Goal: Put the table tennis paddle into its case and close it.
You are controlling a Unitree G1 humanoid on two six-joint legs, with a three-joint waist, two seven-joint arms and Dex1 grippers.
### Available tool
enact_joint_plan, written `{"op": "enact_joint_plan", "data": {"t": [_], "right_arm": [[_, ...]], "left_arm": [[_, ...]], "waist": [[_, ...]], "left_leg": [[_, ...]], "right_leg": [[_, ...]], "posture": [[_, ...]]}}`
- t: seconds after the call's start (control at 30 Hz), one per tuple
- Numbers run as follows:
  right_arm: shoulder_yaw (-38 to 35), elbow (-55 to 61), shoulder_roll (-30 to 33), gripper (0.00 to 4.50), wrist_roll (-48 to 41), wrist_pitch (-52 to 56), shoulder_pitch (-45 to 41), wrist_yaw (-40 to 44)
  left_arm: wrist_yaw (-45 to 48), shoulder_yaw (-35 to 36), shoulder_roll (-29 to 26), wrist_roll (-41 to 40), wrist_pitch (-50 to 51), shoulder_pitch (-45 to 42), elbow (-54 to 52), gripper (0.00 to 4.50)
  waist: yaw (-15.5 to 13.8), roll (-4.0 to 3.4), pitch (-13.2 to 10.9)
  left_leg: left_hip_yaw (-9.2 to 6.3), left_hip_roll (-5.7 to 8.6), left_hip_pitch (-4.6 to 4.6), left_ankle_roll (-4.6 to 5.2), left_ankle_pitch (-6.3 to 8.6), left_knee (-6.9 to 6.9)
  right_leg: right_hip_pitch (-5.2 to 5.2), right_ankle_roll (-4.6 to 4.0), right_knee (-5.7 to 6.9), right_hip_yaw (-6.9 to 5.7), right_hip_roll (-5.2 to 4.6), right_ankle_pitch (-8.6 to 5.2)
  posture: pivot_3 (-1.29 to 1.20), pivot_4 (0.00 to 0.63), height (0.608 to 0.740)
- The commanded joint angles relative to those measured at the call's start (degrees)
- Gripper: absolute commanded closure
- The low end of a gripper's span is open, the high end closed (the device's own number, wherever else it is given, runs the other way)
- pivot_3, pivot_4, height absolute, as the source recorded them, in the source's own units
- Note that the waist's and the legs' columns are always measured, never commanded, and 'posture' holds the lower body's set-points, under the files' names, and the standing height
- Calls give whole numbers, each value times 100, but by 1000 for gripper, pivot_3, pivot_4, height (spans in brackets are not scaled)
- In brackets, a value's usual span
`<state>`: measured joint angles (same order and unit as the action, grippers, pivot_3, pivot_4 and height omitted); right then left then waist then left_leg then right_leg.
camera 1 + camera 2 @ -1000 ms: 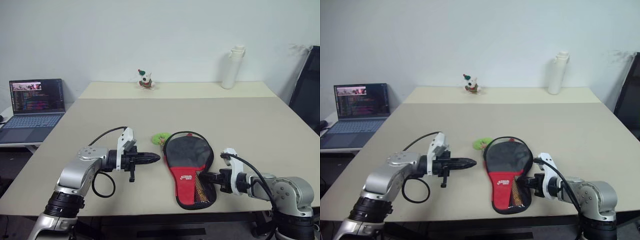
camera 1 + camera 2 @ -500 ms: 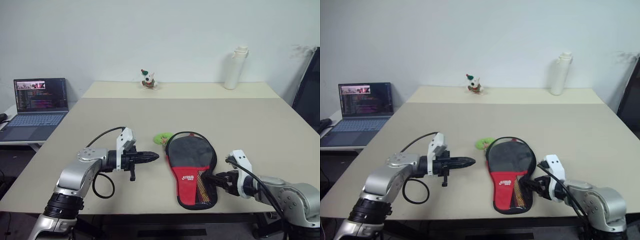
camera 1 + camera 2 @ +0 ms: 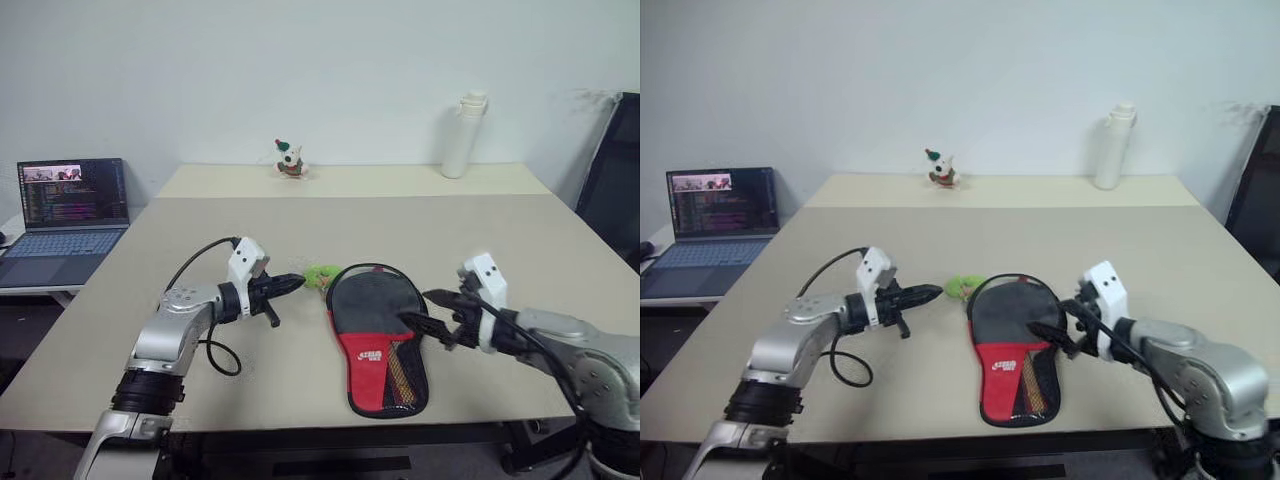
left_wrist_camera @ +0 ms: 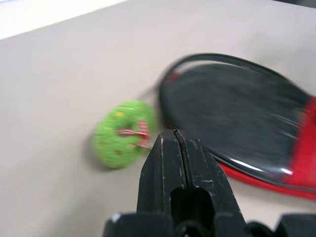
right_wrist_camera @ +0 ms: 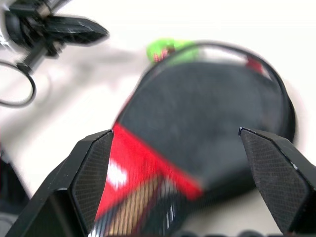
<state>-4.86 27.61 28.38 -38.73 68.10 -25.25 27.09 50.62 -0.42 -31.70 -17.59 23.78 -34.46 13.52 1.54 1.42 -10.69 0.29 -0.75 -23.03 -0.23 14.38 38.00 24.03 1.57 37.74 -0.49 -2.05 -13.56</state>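
The case (image 3: 375, 335) lies flat on the table near its front edge, clear rounded part away from me, red panel and mesh toward me. Through the mesh a light-wood strip (image 3: 395, 375) shows, the table tennis paddle's handle; its black blade shows through the clear rounded part. My right gripper (image 3: 425, 311) hovers open just right of the case and above it, its fingers spread wide over the case (image 5: 197, 123). My left gripper (image 3: 295, 283) is shut with nothing in it, its tip (image 4: 175, 133) pointing at the case's rounded end (image 4: 232, 108).
A small green ring toy (image 3: 322, 276) lies right beside the case's rounded end, under the left gripper's tip. A laptop (image 3: 70, 215) stands on a side table at the left. A white bottle (image 3: 465, 135) and a small figurine (image 3: 290, 160) stand at the back.
My right gripper has opened, let go of the case's mesh end and risen above it. My left gripper, still shut, has moved forward toward the green toy and the case's rounded end.
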Motion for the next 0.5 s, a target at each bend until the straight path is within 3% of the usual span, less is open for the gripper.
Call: {"op": "enact_joint_plan", "data": {"t": [0.03, 0.37, 0.5], "right_arm": [[295, -314, -18, 0, 238, -433, -364, 90], [983, -946, -249, 0, 743, -1156, -798, 273], [1054, -902, -392, 0, 794, -1160, -746, 245]], "left_arm": [[-151, 11, 53, 157, -95, -251, 183, 3617], [-767, -45, 700, 739, -797, -1225, 2165, 121], [-645, -85, 916, 871, -950, -1662, 3112, 14]], "waist": [[-2, 0, 0], [-16, 1, 0], [-15, 1, 0]], "left_leg": [[3, 1, -1, 0, 0, -1], [-2, 5, -4, 0, 0, 2], [-2, 7, -5, 0, 0, 2]], "right_leg": [[2, -5, 0, 2, -2, 3], [1, -8, 2, -7, -9, 6], [2, -19, 3, -7, -9, 13]], "posture": [[0, 150, 740], [0, 150, 740], [0, 150, 740]]}}
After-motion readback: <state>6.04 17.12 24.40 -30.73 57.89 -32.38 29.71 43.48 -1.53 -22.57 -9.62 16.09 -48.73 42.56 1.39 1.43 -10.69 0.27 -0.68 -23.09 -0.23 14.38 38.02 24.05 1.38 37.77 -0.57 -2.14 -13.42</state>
